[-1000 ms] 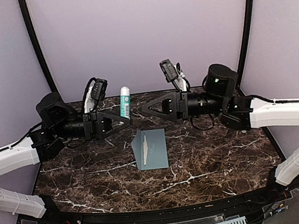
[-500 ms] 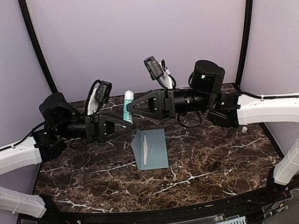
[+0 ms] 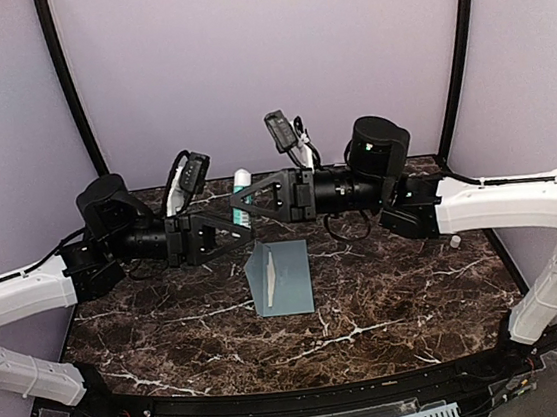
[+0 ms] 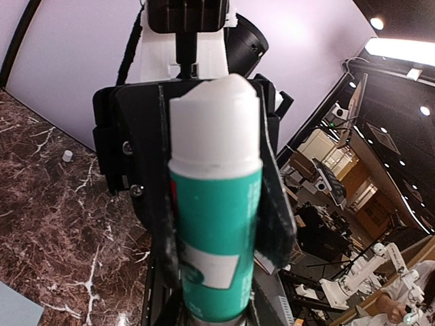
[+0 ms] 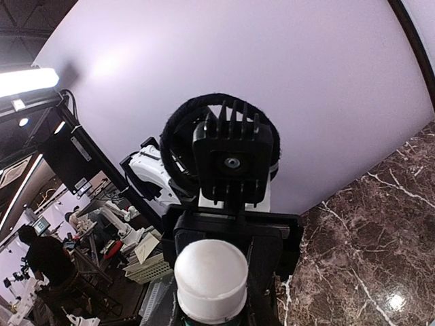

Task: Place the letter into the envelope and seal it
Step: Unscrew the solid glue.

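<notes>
your left gripper (image 3: pixel 232 226) clamps the glue stick (image 4: pixel 217 224) upper centre; right gripper (image 3: pixel 240 201) straddles its white cap (image 5: pixel 211 278), can't tell if clenched. envelope (image 3: pixel 291 277) lies flat mid-frame on the marble table (image 3: pixel 399 295), unsealed, letter inside unclear. uncapping and gluing remain. small white bit (image 3: pixel 453 241) right, out of the way.
</notes>
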You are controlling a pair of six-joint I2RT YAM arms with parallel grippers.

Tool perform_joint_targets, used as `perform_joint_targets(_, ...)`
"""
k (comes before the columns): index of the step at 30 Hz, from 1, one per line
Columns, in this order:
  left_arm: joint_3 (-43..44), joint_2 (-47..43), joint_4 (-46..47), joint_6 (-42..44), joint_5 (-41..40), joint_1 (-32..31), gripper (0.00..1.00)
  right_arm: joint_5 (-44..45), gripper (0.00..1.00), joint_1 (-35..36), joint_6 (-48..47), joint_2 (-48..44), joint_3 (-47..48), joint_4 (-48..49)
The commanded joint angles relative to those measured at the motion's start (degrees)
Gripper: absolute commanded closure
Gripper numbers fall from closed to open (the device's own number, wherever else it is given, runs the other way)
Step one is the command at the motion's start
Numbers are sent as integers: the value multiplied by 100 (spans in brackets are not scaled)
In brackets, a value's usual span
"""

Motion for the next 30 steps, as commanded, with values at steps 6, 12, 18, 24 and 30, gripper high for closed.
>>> perform_joint_targets(6, 310, 33, -1256, 677, -1771, -1, 100, 1385, 94, 105, -491, -34, 417, -1632)
perform_joint_targets(12, 556, 221, -1874, 994, -2739, -247, 100, 2756, 96, 192, -591, 174, 908, -2896)
perform_joint_targets(18, 742, 613, -2279, 978, -3897, -641, 100, 3631, 94, 202, -237, 336, 1099, -3770)
perform_joint_targets(24, 858, 915, -2325, 893, -4299, -820, 100, 3844, 93, 222, 275, 415, 908, -3713)
perform_joint_targets(30, 800, 891, -2154, 804, -4059, -826, 100, 3742, 86, 219, 136, 374, 910, -3610)
